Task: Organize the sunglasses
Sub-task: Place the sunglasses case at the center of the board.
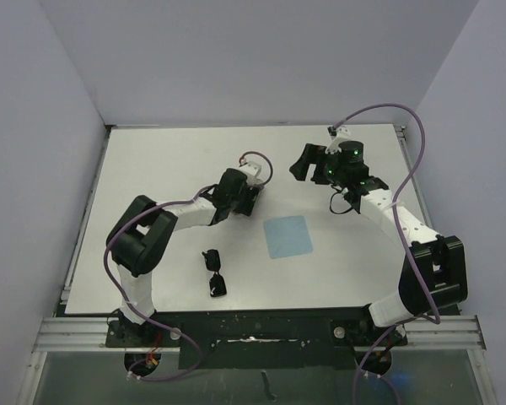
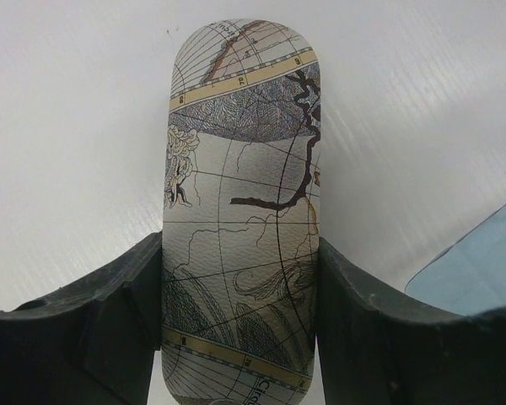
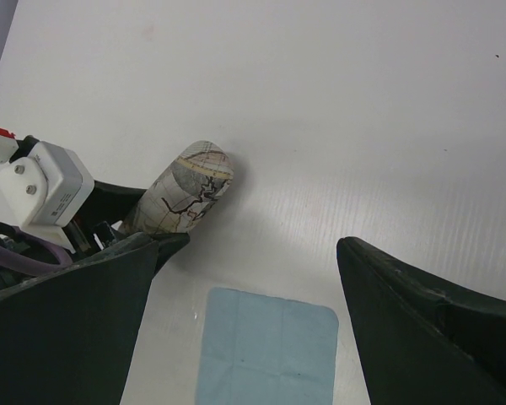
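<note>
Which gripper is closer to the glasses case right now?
Left. The left gripper clamps the case between its fingers; the right gripper hangs open off to its right.

A white table [image 1: 177,160] fills the middle of the frame. 3 pale purple walls [image 1: 261,59] stand at top, left and right.

The only readable writing is on the case [image 2: 240,169], printed like an antique map and gripped by the left pincer [image 2: 240,329]. Near its lower end, in the left wrist view, dark cursive letters [image 2: 270,390] begin "Circ" and run off the bottom edge of the picture. Its yellow bands [image 2: 236,84] carry small ruler-like ticks; the numerals beside them are small, but some can be read. From the right wrist the same print is too small to make out. Nothing else bears legible text.
</note>
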Robot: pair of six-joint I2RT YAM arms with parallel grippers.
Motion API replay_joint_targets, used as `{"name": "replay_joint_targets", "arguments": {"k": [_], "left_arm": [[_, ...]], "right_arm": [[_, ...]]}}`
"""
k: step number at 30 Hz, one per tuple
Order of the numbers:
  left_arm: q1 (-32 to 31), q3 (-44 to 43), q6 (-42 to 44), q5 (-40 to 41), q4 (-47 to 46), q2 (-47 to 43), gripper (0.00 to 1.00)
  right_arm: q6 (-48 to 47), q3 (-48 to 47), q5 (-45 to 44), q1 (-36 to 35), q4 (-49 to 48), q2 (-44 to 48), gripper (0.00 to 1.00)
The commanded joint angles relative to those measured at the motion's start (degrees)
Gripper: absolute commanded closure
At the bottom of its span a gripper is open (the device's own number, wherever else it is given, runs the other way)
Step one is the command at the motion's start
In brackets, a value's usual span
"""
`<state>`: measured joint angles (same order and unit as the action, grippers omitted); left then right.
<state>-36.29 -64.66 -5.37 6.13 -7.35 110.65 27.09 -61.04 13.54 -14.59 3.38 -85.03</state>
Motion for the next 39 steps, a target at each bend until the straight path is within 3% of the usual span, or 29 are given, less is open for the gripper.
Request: {"name": "replay_joint_targets", "arguments": {"k": [1,10,14,18,37,38,39], "left_arm": [[-0.08,0.70,-1.15,-0.28,-4.89,-0.67,0.83],[-0.38,2.48,-2.86,0.38,-6.25,-0.37,0.82],[-0.51,2.69,-3.28,0.05,-6.10,0.24,0.66],[-0.50,3.02,-3.79,-0.36,-6.09,0.61,0.59],[-0.56,3.34,-4.35,-0.06,-6.32,0.89,0.43],[-0.61,3.40,-4.46,0.20,-6.27,0.95,0.35],[-0.61,3.47,-4.55,0.40,-6.33,0.91,0.34]], "right_arm": [[0.17,-0.31,-0.16,0.36,-1.69,0.99,0.08],[0.16,-0.23,-0.27,0.39,-1.51,0.91,0.08],[0.23,-0.16,-0.27,0.40,-1.40,0.98,0.08],[0.40,-0.05,-0.36,0.38,-1.38,1.03,0.08],[0.59,-0.05,-0.27,0.39,-1.14,0.96,0.08],[0.59,0.00,-0.27,0.36,-1.20,0.93,0.08],[0.71,0.03,-0.27,0.35,-1.24,1.00,0.08]]}}
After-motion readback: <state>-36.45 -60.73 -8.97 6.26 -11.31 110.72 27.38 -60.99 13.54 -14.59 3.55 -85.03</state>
